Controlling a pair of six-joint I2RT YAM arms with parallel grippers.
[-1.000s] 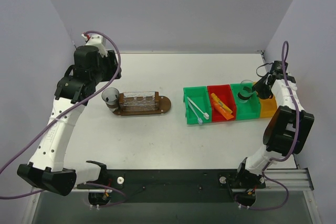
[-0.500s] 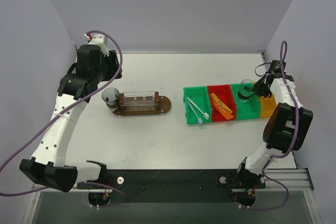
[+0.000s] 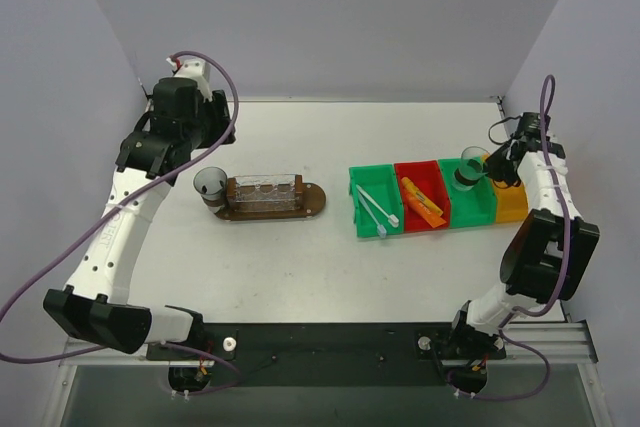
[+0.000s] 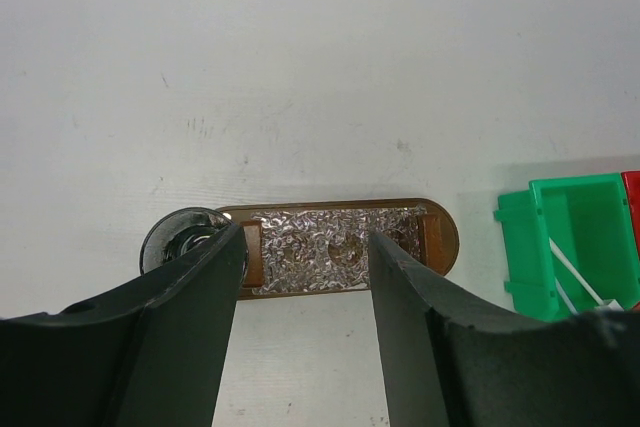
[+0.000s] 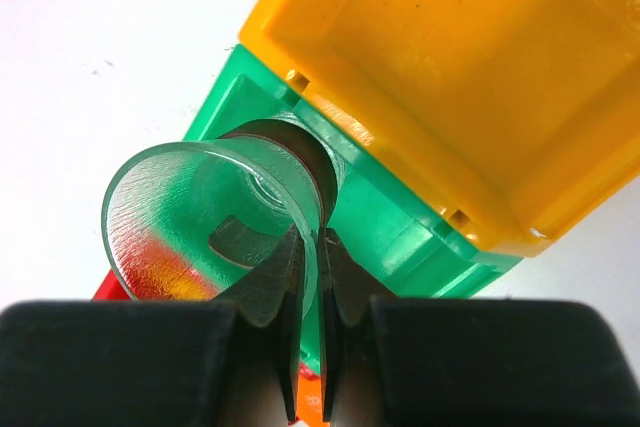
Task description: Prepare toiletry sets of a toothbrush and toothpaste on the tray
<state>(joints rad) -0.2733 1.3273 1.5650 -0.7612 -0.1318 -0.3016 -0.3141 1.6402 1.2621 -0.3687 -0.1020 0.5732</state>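
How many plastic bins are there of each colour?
Green bins: 2, one at the left end of the row and one below the clear cup at
Red bin: 1
Yellow bin: 1
Total: 4 bins

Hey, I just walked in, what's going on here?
Two robot arms are preparing toothbrush and toothpaste sets. The right gripper pinches the rim of a clear cup over the green bin beside the yellow bin. The left gripper is open, hovering above the brown tray, with another cup at one end of it. The toothbrushes lie in the other green bin and the orange toothpaste tubes in the red bin, so no set is on the tray yet.
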